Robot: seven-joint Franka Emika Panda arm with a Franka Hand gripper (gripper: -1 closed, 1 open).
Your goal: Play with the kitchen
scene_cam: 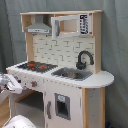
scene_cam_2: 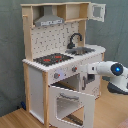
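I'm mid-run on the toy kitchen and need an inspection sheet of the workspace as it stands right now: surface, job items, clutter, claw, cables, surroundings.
Surface: light wood floor; bare where it shows.
Job's things: large white and light-wood toy kitchen upright; black-red hob beside the grey sink with a black curved faucet; grey hood above; windowed oven door swung open; upper cabinet door ajar.
Clutter: nothing seen.
Claw: white robot arm reaches toward the kitchen's front by the knobs; claw state cannot be told.
Cables: nothing seen.
Surroundings: grey curtain backdrop behind the kitchen.
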